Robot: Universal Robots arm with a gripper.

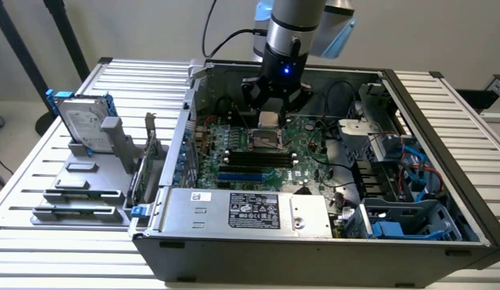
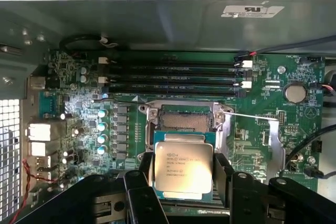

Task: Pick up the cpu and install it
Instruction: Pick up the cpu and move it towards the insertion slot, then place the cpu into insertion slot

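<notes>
- My jaws are clamped on the cpu (image 2: 183, 167), gripping two opposite edges, with its metal top facing the wrist camera.
- The pickup is done but the seating is not. The cpu hangs over the green board (image 2: 79, 108), just short of the socket (image 2: 182, 120).
- The socket's bed looks bare, so I judge it ready to receive the cpu.
- Long black memory slots (image 2: 173, 74) lie just past the socket.
- All of this sits inside the open computer case (image 1: 233, 241) on the slatted bench (image 1: 24, 199).
- Toward the bench's edge on the exterior view's left, a hard drive (image 1: 82, 127) stands upright in a grey rack (image 1: 80, 199) beside the case.
</notes>
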